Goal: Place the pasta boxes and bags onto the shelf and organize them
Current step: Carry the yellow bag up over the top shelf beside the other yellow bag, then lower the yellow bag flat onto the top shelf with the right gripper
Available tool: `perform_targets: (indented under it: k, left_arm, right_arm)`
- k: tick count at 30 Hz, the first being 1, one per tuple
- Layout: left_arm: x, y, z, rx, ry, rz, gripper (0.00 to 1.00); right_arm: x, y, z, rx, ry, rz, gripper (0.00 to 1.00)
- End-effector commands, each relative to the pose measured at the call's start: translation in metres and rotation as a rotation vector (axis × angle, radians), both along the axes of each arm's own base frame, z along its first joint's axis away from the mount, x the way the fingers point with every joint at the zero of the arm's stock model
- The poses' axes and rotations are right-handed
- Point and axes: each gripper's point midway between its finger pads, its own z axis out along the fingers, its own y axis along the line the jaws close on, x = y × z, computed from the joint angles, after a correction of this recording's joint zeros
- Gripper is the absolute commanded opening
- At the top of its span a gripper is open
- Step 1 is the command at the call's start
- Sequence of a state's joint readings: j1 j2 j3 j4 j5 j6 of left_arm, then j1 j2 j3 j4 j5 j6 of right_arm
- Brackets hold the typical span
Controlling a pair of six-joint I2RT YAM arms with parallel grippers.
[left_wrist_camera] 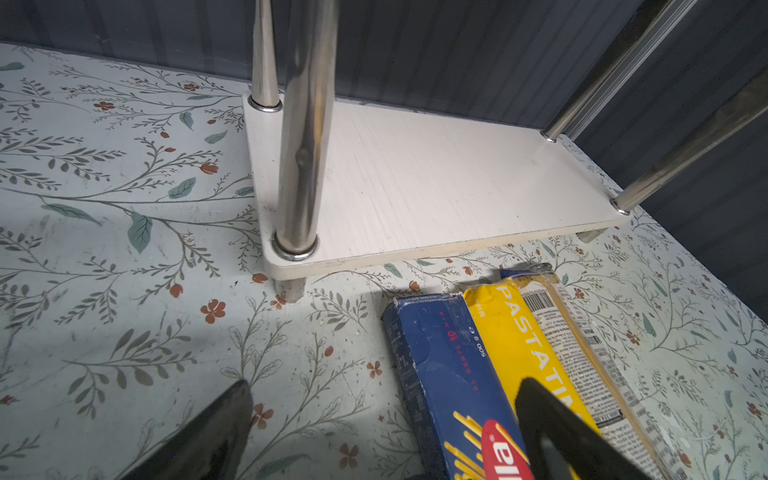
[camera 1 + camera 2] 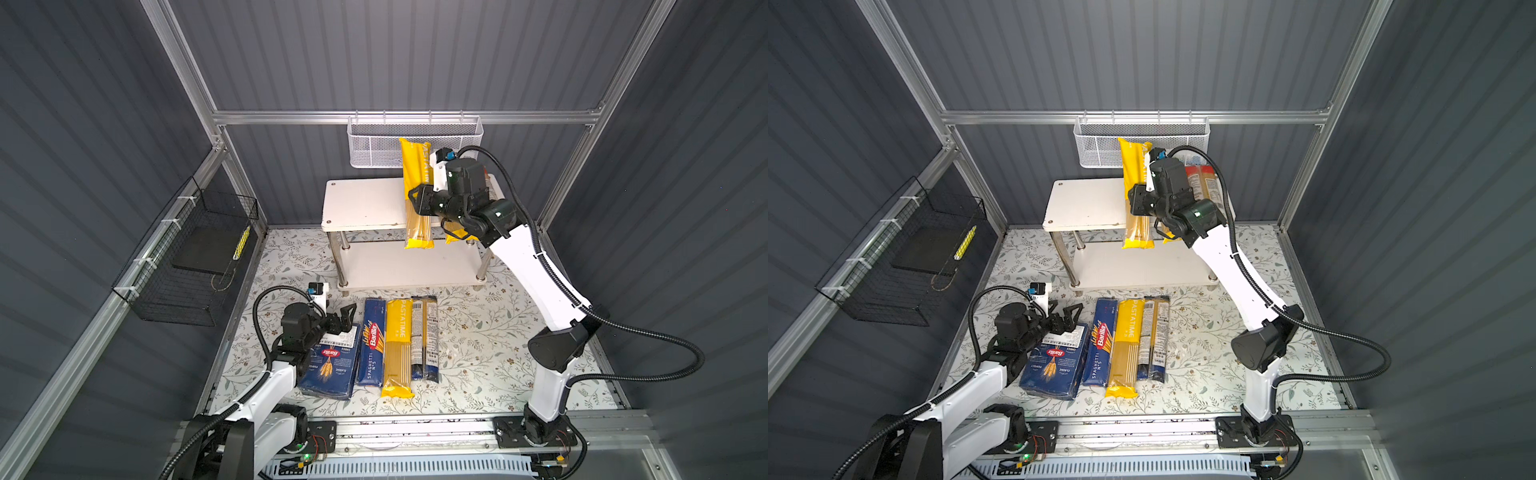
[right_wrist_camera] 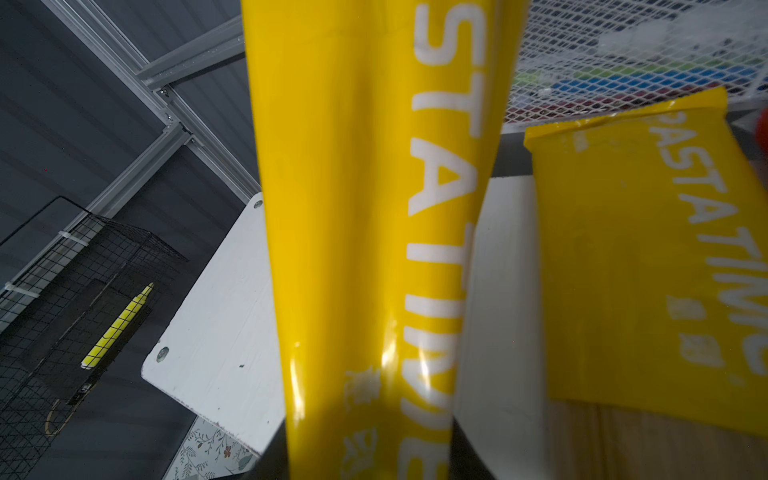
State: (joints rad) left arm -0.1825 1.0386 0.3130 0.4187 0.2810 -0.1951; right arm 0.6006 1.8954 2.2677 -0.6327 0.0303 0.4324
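Observation:
My right gripper [image 2: 417, 198] is shut on a yellow PASTATIME bag [image 2: 415, 187] over the shelf's top board [image 2: 361, 203]. The bag [image 3: 365, 208] is tilted, its far end up by the mesh basket and its near end past the board's front edge. A second yellow bag [image 3: 648, 257] and a red-ended bag [image 2: 1204, 183] lie on that board. The lower board [image 1: 436, 187] is bare. On the mat lie the wide Barilla box [image 2: 332, 365], the narrow box [image 2: 372, 345], a yellow bag [image 2: 398, 349] and a navy-ended bag [image 2: 426, 340]. My left gripper [image 2: 345, 316] hangs open above the wide box's far end.
A white mesh basket [image 2: 386, 141] hangs on the back rail just behind the shelf. A black wire basket [image 2: 187, 266] with a yellow marker [image 2: 242, 243] hangs on the left wall. Chrome posts [image 1: 303, 145] stand at the shelf's corners.

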Motion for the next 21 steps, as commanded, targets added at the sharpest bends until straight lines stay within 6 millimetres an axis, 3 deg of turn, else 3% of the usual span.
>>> perform_targets:
  k: [1,4,14,21]
  left_arm:
    - [0.004,-0.001,0.009,0.003,-0.013,-0.001,1.00]
    - [0.004,-0.001,0.008,0.004,-0.013,-0.002,1.00]
    - [0.004,-0.001,0.007,0.004,-0.006,0.000,1.00]
    - [0.004,-0.003,0.009,-0.001,-0.012,-0.009,1.00]
  right_arm:
    - [0.016,-0.007,0.045,0.117,-0.148,-0.058,0.38]
    - [0.017,-0.007,0.042,0.122,-0.141,-0.062,0.44]
    - [0.021,-0.005,0.028,0.133,-0.117,-0.074,0.48]
    - [0.017,-0.007,0.036,0.138,-0.135,-0.065,0.60]
